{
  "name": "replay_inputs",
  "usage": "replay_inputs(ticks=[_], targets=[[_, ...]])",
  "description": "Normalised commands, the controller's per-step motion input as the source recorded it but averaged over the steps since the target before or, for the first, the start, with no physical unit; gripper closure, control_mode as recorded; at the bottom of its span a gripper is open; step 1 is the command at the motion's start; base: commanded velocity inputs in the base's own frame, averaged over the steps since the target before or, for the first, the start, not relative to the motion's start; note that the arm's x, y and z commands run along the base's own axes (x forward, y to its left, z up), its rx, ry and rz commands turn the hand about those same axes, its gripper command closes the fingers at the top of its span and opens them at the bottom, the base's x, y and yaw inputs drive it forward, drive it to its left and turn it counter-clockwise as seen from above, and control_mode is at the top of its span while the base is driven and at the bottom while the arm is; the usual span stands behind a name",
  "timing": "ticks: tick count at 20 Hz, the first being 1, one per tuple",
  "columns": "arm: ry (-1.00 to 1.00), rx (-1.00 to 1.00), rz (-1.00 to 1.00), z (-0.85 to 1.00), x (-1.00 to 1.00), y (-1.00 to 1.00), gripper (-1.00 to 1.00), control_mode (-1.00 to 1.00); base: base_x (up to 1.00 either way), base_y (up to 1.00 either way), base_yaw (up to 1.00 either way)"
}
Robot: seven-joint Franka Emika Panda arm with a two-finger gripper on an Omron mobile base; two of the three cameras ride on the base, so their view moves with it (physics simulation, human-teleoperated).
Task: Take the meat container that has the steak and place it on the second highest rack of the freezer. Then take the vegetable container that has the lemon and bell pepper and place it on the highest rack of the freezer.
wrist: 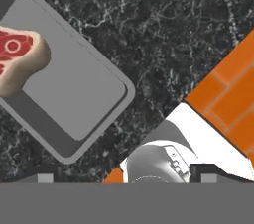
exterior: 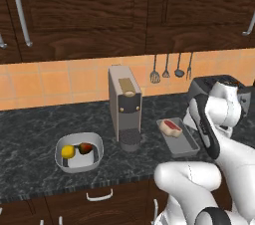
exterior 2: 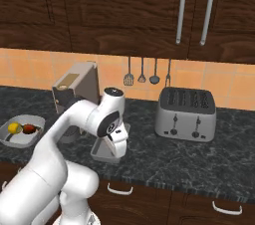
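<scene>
In the left base view I count one meat container [exterior: 178,138] at centre right on the dark counter [exterior: 30,134], with one steak [exterior: 170,127] at its far end. One vegetable container [exterior: 79,152] sits at lower left, holding one lemon [exterior: 67,152] and one bell pepper [exterior: 86,148] side by side. One coffee machine [exterior: 124,107] stands between the two containers. Four utensils [exterior: 172,68] hang on the tiled wall. The arm covers the tray's right edge and most of the toaster [exterior: 211,85] behind it. Bare counter lies left of the bowl.

In the right base view the bowl [exterior 2: 21,131] is cut off by the left edge, lemon [exterior 2: 13,128] and pepper [exterior 2: 29,129] inside. The arm's wrist hides most of the tray [exterior 2: 102,152]; one near corner shows. The one toaster [exterior 2: 186,114] stands well apart at right, with open counter around it.

In the hand view the tray [wrist: 74,96] runs off the upper left, the steak [wrist: 20,59] partly cut off. My gripper [wrist: 127,176] has its two tips set wide apart, gripping nothing, off the tray's near corner over bare counter [wrist: 163,34].
</scene>
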Motion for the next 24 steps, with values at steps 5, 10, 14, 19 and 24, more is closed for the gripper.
replay_inputs(ticks=[5,10,14,19,24], targets=[[0.14,0.0,-0.07,-0.68,0.06,0.0,-1.0,-1.0,0.0,0.0,0.0],[0.08,0.0,-0.07,-0.58,0.35,0.0,-1.0,-1.0,0.0,0.0,0.0],[0.08,0.0,-0.11,-0.49,0.44,0.0,-1.0,-1.0,0.0,0.0,0.0],[0.02,0.0,-0.11,-0.29,0.26,0.01,-1.0,-1.0,0.0,0.0,0.0],[0.0,0.0,-0.08,-0.04,0.02,0.02,-1.0,-1.0,0.0,0.0,0.0]])
